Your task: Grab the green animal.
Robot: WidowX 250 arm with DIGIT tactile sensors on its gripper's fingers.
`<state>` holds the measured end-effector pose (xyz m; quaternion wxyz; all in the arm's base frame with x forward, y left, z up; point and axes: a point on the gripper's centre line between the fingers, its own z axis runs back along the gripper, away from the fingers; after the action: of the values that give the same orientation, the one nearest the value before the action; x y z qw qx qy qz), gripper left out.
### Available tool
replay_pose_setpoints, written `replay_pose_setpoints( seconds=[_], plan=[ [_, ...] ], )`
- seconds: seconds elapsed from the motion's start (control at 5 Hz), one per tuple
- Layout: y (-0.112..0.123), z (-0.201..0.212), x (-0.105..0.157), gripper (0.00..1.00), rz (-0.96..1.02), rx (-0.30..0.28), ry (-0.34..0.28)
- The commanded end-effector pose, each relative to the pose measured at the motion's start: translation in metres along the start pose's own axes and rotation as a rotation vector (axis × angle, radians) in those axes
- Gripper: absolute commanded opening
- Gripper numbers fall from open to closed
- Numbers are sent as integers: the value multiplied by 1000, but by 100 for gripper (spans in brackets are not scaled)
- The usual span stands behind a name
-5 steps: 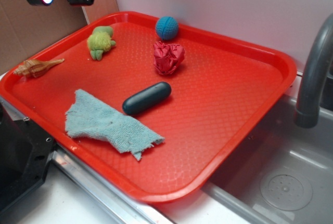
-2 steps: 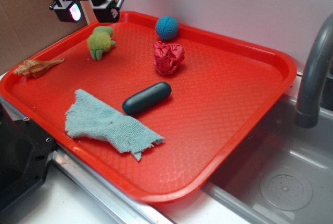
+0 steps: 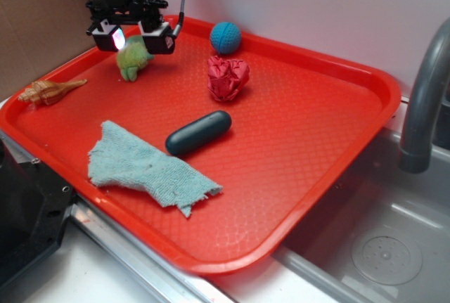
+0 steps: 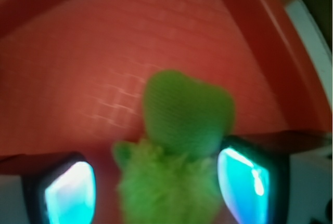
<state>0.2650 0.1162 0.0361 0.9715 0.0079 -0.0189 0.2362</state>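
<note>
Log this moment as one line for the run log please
phase: approach | gripper: open, over green animal, fingers either side in wrist view | grasp: not yet | animal on red tray, far left corner

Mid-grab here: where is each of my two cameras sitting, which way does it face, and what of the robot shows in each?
Exterior: off the robot, raised at the tray's near side, looking down across the red tray toward the wall; the gripper hangs open over the green animal.
Wrist: on the arm, looking down between the fingers at the green animal, blurred, with tray floor beyond; only the two glowing pads show.
Shared: the green animal, the tray and the gripper's fingers appear in both.
</note>
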Motion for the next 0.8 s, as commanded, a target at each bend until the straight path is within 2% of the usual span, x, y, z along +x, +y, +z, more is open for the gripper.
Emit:
replay_pose_setpoints(
  seconds=[0.0,0.2,0.4,0.6],
  plan=[
    [3,-5,23,100,-43,82,22],
    [1,-7,22,0,-40,91,23],
    [-7,20,8,0,-84,42,-42],
    [-30,71,-22,0,-146,26,-163]
  ],
)
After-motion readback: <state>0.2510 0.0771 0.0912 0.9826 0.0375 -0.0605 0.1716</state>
